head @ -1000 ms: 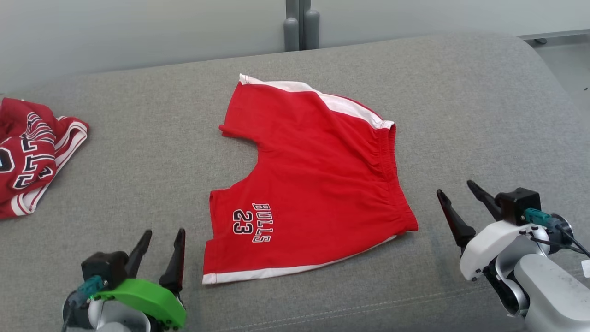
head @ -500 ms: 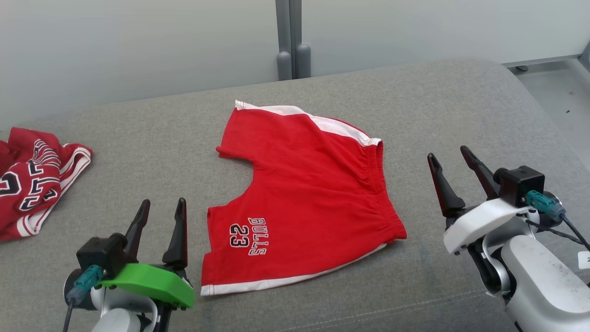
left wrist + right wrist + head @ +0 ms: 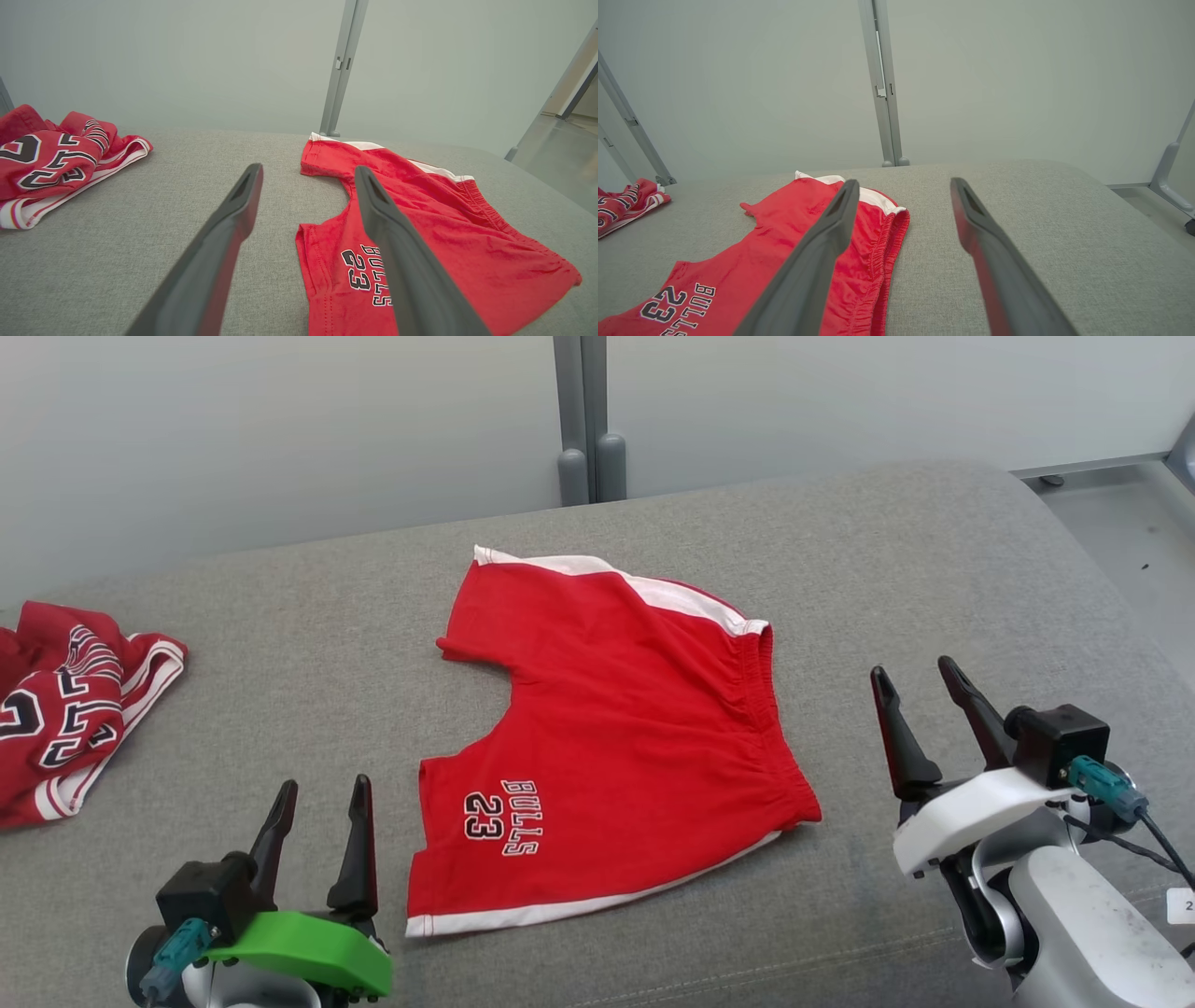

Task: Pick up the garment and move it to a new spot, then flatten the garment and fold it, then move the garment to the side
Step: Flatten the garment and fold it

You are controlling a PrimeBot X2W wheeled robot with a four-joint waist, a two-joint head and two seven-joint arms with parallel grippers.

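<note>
Garment [image 3: 635, 709] lies flat between left gripper [image 3: 324, 782] and right gripper [image 3: 911, 666], both spread wide, empty.

Bare gray surface [image 3: 308, 644] lay open between the flat red shorts [image 3: 616, 709] and the crumpled jersey [image 3: 65, 700] at far left, and open again right of the shorts. Left pincer [image 3: 324, 782] and right pincer [image 3: 911, 666], both spread, faced clear cloth. A metal post [image 3: 583, 420] and the wall [image 3: 280, 429] stood behind the far edge.
</note>
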